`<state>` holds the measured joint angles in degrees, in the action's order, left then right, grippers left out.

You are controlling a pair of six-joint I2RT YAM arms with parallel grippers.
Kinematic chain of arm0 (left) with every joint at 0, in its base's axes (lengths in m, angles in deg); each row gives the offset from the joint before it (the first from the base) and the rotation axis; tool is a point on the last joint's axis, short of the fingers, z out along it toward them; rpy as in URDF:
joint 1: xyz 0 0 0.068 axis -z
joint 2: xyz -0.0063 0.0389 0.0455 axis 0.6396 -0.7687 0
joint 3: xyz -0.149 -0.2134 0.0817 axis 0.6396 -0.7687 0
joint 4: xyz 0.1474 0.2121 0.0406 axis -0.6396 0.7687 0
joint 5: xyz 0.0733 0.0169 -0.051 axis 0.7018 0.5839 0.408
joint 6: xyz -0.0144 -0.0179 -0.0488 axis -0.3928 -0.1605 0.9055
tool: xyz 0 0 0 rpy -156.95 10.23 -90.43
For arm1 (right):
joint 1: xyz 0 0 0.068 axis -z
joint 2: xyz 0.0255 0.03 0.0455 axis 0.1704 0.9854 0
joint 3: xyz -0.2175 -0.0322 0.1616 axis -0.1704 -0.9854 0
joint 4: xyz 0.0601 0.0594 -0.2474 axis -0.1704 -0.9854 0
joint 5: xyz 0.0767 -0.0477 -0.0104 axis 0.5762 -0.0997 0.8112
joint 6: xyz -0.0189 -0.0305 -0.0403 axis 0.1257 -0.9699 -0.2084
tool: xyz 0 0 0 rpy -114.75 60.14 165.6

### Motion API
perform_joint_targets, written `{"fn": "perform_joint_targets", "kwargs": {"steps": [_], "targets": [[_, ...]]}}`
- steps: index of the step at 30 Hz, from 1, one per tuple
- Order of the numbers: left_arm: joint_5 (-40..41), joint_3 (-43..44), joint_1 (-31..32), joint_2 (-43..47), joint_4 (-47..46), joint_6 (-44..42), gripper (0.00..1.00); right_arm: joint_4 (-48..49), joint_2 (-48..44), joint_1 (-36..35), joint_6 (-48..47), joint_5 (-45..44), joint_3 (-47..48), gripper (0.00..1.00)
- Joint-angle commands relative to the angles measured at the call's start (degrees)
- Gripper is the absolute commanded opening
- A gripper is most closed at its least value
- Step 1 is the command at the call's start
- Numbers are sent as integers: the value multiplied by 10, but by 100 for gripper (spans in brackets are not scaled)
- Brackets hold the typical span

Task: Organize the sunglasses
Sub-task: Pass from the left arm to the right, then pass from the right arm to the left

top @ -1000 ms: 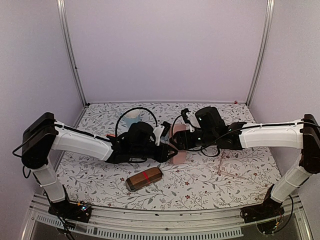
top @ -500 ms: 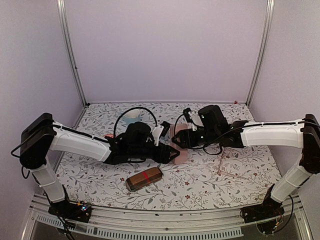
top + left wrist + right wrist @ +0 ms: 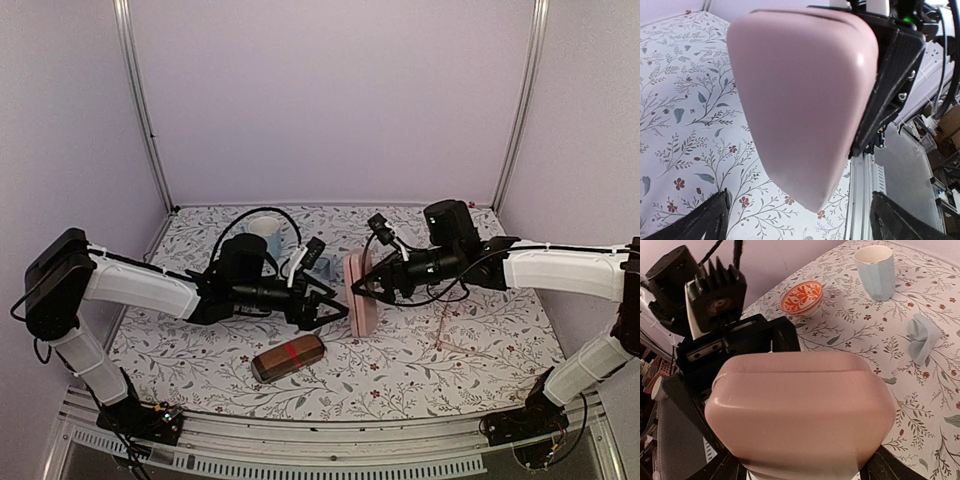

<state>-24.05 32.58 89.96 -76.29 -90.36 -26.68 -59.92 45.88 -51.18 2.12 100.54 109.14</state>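
currently the right claw (image 3: 362, 287) is closed across the pink case (image 3: 362, 316), holding it up on its long edge near the middle of the worktop (image 3: 400, 375). whether the case's lower edge rests on the worktop or hangs just above it, i cannot tell. the case's long axis runs from 12 to 6 o'clock in the top view. the left claw (image 3: 334, 308) stands at 9 o'clock of the case, fingers spread wide with nothing between them. it is just beside the case's broad face but apart from it.

of the sunglasses, only the pale pair (image 3: 441, 330) can be made out. it is a thin tan frame lying flat on the worktop at about 4 o'clock from the right claw, below the right forearm and apart from the case. its visible side arm runs roughly 12 to 6 o'clock. the black wire pair i cannot pick out; the dark loops under the right arm may be cable.

so the pale pair lies on the right arm's side, much nearer that arm, with the case between it and the left claw. my read is that the case is shut and must be opened before any pair goes in. the free left claw is placed to do that while the right one steadies it. a brown case (image 3: 288, 357) lies at 7 o'clock of the pink one.
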Motion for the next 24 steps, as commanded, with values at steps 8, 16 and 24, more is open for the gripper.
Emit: {"fn": "perform_joint_targets", "kwargs": {"steps": [8, 16, 24], "targets": [[-98, 13, -4, -26, -52, -26, 99, 103, -13, -1, 0, 170, -17, 56], [-116, 25, 2, -38, -61, -24, 90, 134, -2, -1, 19, 200, -25, 55], [-140, 31, 13, -49, -86, -17, 82, 148, 5, -2, 26, 213, -29, 55]]}}
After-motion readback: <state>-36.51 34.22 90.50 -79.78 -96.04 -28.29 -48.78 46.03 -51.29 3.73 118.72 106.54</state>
